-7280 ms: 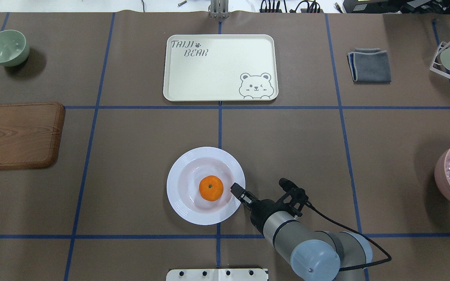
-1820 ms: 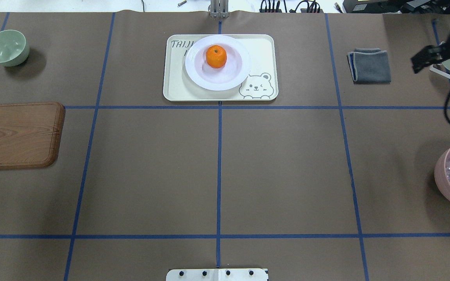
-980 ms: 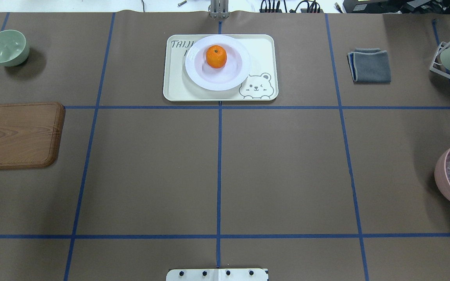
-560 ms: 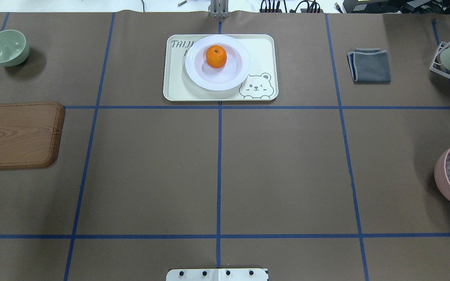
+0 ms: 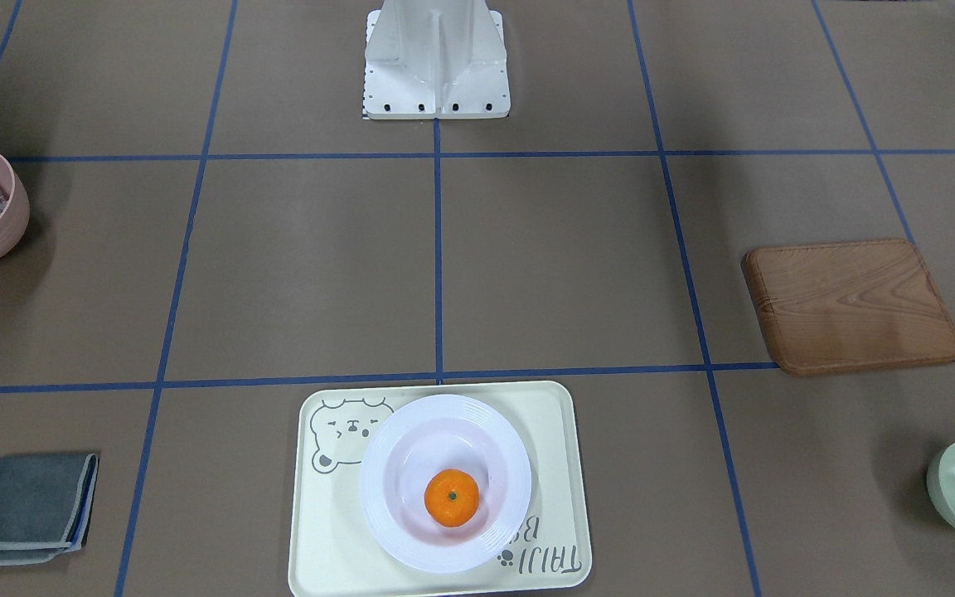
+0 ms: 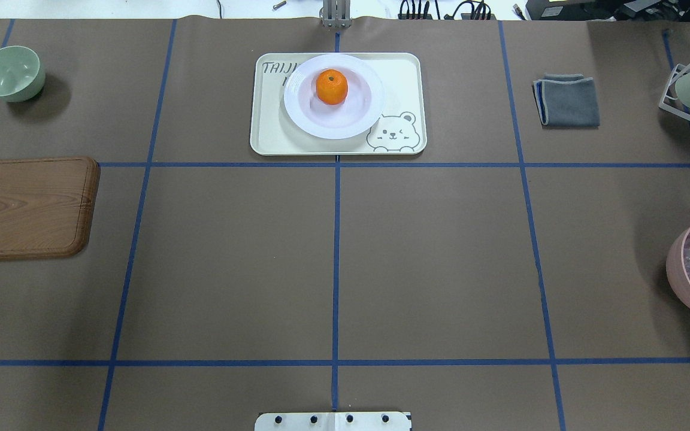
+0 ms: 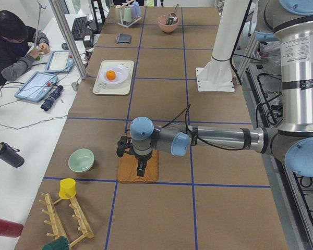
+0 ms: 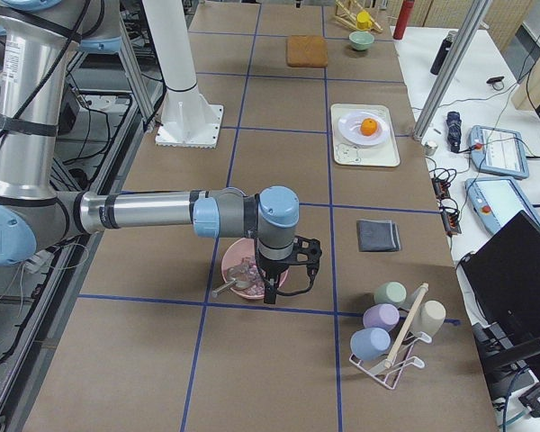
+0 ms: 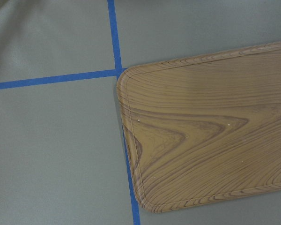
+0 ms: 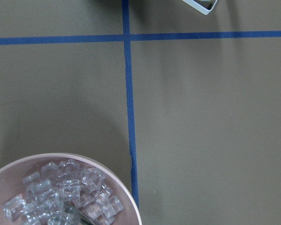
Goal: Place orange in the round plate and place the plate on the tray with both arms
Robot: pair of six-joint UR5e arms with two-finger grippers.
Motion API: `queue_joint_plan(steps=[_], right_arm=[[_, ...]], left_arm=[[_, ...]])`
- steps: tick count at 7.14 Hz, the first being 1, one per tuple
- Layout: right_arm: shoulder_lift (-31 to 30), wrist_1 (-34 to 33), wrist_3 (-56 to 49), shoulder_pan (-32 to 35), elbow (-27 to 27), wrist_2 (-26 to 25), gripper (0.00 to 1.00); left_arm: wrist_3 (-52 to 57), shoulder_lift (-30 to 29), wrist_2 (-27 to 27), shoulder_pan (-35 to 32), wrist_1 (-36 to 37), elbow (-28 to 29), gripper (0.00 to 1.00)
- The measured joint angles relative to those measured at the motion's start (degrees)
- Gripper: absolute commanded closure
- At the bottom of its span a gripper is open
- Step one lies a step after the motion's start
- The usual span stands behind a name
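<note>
Small round bright-orange mandarin (image 6: 331, 87): sits in sunken centre of glossy white ridged round plate (image 6: 306, 117), a bit toward plate's far side from robot.

Round plate: rests flat on large cream rectangular plastic tray (image 6: 267, 134) w/ grey bear drawing, covers part of the lettering.

Tray: lies at far middle of brown paper-covered bench (image 6: 429, 263), opposite robot base.

Left hand (image 7: 141, 171): hangs pointing down over brown wooden board (image 7: 128, 174), toward bench's left end, well apart from tray & mandarin. Fully open, holding nothing.

Right hand (image 8: 270, 295): hangs pointing down above pink bowl (image 6: 679, 266) of clear ice-like cubes, toward opposite end, likewise well apart from tray. Also fully open, holding nothing.

Tray w/ plate & mandarin: approx. between both hands along bench length.
</note>
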Motion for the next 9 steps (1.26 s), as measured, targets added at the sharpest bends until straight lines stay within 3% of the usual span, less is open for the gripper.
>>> queue_joint_plan(steps=[5,9], right_arm=[[0.07,2.05,-0.76,0.0,0.06,1.03,0.0],[0.16,3.29,-0.78,0.0,0.12,0.89,0.0]], left_arm=[[2.44,-0.11,-1.77,-0.62,1.16,-0.22,0.01],[17.48,-0.97,-2.11,-6.83,17.59,-4.65,0.01]])
